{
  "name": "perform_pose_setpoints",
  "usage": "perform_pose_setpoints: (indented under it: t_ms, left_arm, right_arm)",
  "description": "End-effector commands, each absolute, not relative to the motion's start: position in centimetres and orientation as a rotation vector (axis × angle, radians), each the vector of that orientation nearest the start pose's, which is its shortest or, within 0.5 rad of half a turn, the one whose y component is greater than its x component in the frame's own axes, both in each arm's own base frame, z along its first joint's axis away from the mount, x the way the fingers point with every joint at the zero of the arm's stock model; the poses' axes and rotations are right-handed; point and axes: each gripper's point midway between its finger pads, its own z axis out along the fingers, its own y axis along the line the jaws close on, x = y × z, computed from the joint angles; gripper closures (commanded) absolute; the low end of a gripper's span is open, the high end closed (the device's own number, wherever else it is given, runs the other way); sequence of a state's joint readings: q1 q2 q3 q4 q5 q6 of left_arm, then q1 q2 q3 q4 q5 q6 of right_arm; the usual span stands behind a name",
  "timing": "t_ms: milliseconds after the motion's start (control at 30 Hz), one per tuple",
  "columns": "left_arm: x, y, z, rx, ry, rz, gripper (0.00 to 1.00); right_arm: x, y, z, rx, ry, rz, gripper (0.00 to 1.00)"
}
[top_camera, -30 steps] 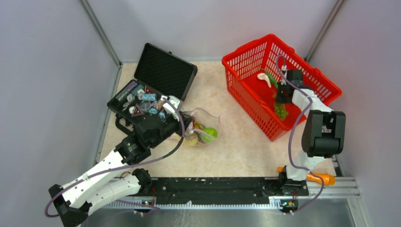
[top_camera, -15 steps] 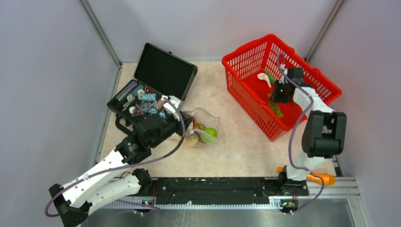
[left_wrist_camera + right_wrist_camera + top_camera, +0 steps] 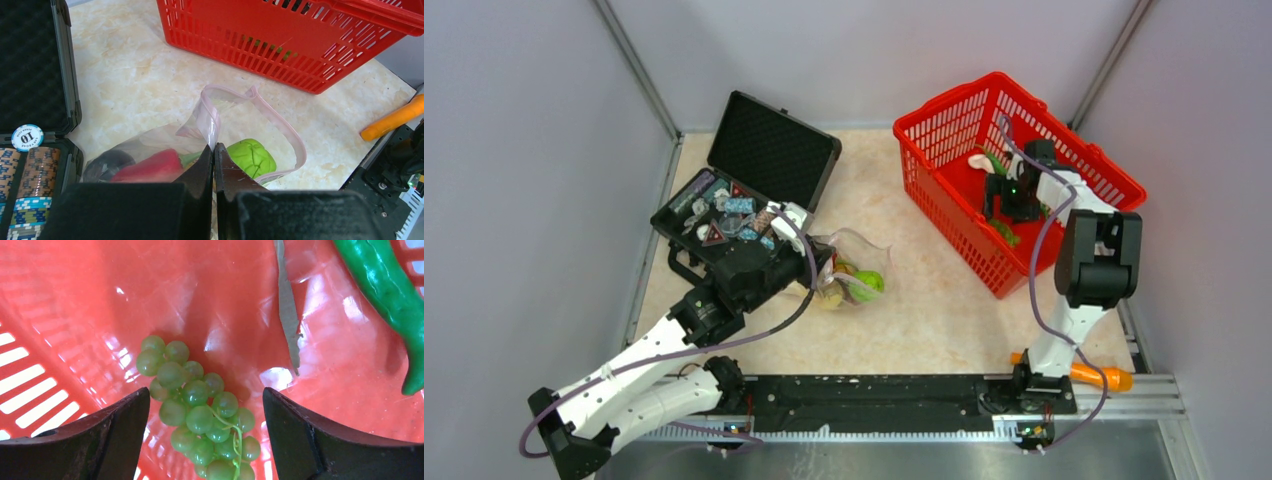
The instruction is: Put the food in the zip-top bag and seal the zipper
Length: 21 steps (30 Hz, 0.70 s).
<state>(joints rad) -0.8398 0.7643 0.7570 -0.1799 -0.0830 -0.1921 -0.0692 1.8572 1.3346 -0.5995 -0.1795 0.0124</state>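
The zip-top bag [image 3: 150,142] lies on the table beside the black case, its mouth gaping. My left gripper [image 3: 214,150] is shut on the bag's edge by the pink zipper [image 3: 282,132]. Inside the bag lie a green fruit [image 3: 251,157], a red pepper [image 3: 147,167] and a dark piece [image 3: 105,162]. In the top view the bag [image 3: 856,268] sits at my left gripper [image 3: 822,268]. My right gripper [image 3: 205,392] hangs open inside the red basket, its jaws on either side of the green grapes [image 3: 200,420] without touching them. The grapes [image 3: 1007,235] lie on the basket floor.
The red basket [image 3: 954,225] also holds a green chili [image 3: 385,285], a thin grey strip [image 3: 287,305] and a white piece [image 3: 980,163]. The open black case [image 3: 769,150] holds chips [image 3: 724,210]. An orange object [image 3: 1099,377] lies by the right arm's base.
My right gripper has opened wide and shifted a little left inside the basket. The left arm and the bag have not moved.
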Motion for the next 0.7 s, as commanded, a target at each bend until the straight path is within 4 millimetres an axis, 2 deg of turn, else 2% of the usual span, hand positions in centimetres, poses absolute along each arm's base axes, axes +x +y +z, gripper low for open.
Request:
perform_pose_setpoints:
  t_ms: [0,133,233,300,367,400,433,467,567,667]
  left_arm:
    - [21.6,-23.2,29.0,0.493,1.675,-0.699,1.00]
    - [21.5,-23.0,29.1,0.489,1.674,-0.698,1.00]
    - [21.4,-22.9,29.2,0.489,1.674,-0.698,1.00]
    - [21.4,-22.8,29.1,0.487,1.674,-0.696,1.00]
    - [21.4,-22.7,29.2,0.483,1.674,-0.695,1.00]
    - [21.3,-22.6,29.2,0.481,1.674,-0.695,1.00]
    - [21.3,-22.6,29.1,0.479,1.677,-0.696,1.00]
    - [21.3,-22.6,29.1,0.476,1.677,-0.698,1.00]
    - [21.3,-22.6,29.1,0.473,1.680,-0.702,1.00]
    - [21.2,-22.7,29.0,0.475,1.682,-0.709,1.00]
  right_arm:
    - [40.6,0.7,5.3,-0.026,2.714,0.223,0.21]
    - [40.1,1.9,4.7,-0.074,2.745,0.231,0.23]
    - [40.2,1.8,4.5,-0.084,2.760,0.200,0.28]
    - [40.3,1.5,4.8,-0.077,2.758,0.179,0.37]
    - [40.6,1.3,5.2,-0.063,2.749,0.158,0.51]
    - [40.7,1.2,5.4,-0.059,2.737,0.150,0.52]
    - [40.8,1.2,5.8,-0.057,2.720,0.149,0.63]
    - [40.9,1.3,6.4,-0.050,2.698,0.152,0.80]
    - [41.5,1.9,9.6,-0.044,2.559,0.185,1.00]
    - [41.8,2.8,13.1,-0.062,2.409,0.241,1.00]
